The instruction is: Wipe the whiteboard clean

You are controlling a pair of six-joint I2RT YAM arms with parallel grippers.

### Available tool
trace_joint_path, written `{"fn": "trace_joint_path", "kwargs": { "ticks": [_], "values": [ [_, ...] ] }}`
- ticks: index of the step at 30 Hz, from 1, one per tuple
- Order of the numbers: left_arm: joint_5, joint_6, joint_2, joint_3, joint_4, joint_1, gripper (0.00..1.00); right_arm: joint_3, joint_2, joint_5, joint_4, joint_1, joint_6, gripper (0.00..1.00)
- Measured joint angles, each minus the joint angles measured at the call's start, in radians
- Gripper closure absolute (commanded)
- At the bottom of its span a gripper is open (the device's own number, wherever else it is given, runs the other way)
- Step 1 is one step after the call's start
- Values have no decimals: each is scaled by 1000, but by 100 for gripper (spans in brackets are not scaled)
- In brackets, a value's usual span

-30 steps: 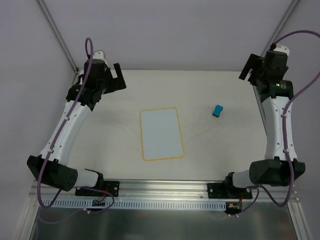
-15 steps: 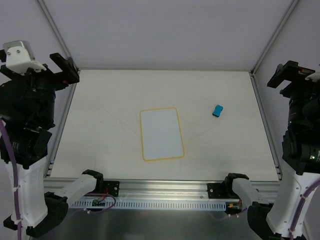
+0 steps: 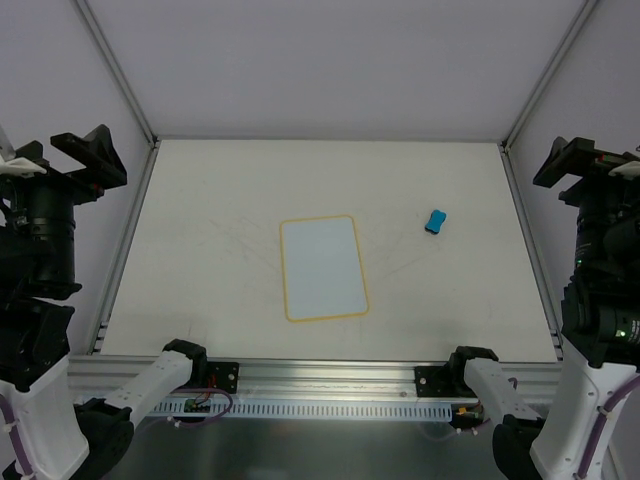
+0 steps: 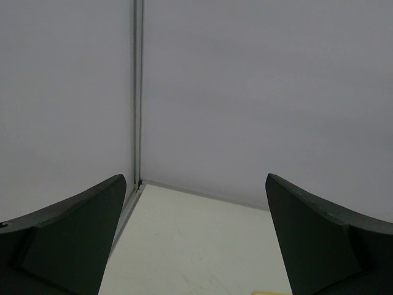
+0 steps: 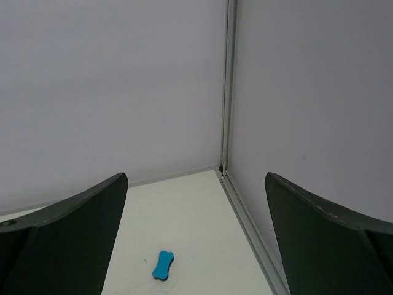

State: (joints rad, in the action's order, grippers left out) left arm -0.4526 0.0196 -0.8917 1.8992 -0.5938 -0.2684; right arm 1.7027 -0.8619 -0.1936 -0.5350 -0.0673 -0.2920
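The whiteboard [image 3: 323,268], white with a thin yellow rim, lies flat in the middle of the cream table, and no writing shows on it. A sliver of its yellow rim [image 4: 271,292] shows at the bottom of the left wrist view. A small blue eraser [image 3: 435,221] lies to its right, near the far right side; it also shows as a blue eraser [image 5: 163,265] in the right wrist view. My left gripper [image 3: 88,152] is raised at the table's left edge, open and empty. My right gripper [image 3: 582,163] is raised at the right edge, open and empty.
Metal frame posts [image 3: 113,70] and grey walls close in the table on the left, right and back. A metal rail [image 3: 330,385] with both arm bases runs along the near edge. Faint scribble marks [image 3: 240,245] show on the tabletop [image 3: 250,180].
Both arms have lifted away from the far corners of the table and swung up and outward to its left and right edges. Whiteboard and eraser have not moved.
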Motion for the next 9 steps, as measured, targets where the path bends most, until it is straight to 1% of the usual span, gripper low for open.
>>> {"fn": "trace_joint_path", "kwargs": {
  "ticks": [9],
  "values": [
    [2, 0, 35, -20, -14, 0, 1, 0, 8, 20, 5, 0, -1, 1]
  ]
}}
